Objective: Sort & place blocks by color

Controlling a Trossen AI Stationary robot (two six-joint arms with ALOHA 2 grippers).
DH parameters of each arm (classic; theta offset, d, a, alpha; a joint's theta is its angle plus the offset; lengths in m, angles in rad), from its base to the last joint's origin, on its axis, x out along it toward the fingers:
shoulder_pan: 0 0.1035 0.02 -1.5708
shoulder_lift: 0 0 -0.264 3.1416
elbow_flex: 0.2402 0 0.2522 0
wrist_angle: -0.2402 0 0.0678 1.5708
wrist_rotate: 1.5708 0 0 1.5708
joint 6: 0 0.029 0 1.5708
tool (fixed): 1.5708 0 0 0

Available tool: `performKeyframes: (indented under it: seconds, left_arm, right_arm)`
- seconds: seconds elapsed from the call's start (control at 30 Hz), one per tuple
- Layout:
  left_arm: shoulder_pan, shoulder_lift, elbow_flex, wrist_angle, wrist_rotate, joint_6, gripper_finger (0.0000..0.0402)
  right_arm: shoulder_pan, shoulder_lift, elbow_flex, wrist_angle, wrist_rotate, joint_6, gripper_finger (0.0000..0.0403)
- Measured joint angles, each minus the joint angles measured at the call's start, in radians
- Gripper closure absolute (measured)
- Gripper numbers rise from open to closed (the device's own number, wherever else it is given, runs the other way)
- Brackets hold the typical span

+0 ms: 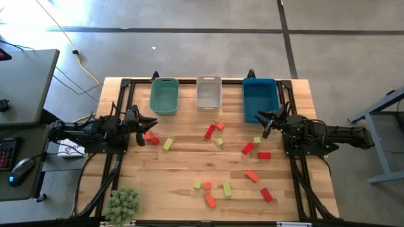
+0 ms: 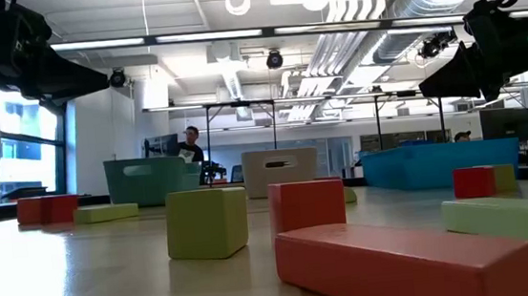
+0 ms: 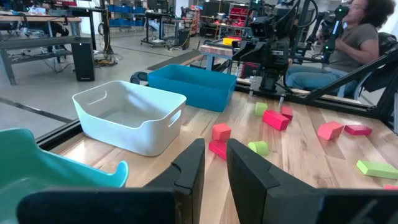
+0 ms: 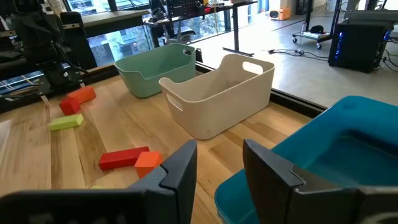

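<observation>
Several small blocks lie scattered on the wooden table: deep red ones, orange-red ones and yellow-green ones. At the far edge stand a green bin, a white bin and a blue bin. My left gripper hovers at the left, near the green bin and above two red blocks, open by a small gap and holding nothing. My right gripper hovers at the right by the blue bin's near end, open by a small gap with nothing between its fingers.
A small green plant stands at the near left corner. Black frame rails run along the table's left and right sides. A side desk with a mouse stands to the left. A person sits beyond the table's right side.
</observation>
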State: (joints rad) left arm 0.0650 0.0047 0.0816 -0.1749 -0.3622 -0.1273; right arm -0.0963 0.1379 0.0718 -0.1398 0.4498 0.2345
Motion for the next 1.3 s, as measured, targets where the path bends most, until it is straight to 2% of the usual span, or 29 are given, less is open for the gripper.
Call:
performKeyframes:
  seconds: [0.5, 0.73, 0.93, 1.1, 1.3]
  left_arm:
    - [0.0, 0.0, 0.0, 0.0, 0.0, -0.005, 0.0346]
    - [0.0, 0.0, 0.0, 0.039, 0.0, -0.128, 0.0346]
    - [0.0, 0.0, 0.0, 0.139, 0.0, -0.269, 0.0346]
    - [0.0, 0.0, 0.0, 0.205, 0.0, -0.262, 0.0346]
    - [0.0, 0.0, 0.0, 0.205, -0.023, -0.259, 0.0341]
  right_arm:
    - [0.0, 0.0, 0.0, 0.0, 0.0, 0.0, 0.0284]
    - [0.0, 0.0, 0.0, 0.0, 0.0, 0.0, 0.0284]
    - [0.0, 0.0, 0.0, 0.0, 0.0, 0.0, 0.0284]
    - [0.0, 0.0, 0.0, 0.0, 0.0, 0.0, 0.0284]
    - [0.0, 0.0, 0.0, 0.0, 0.0, 0.0, 0.0284]
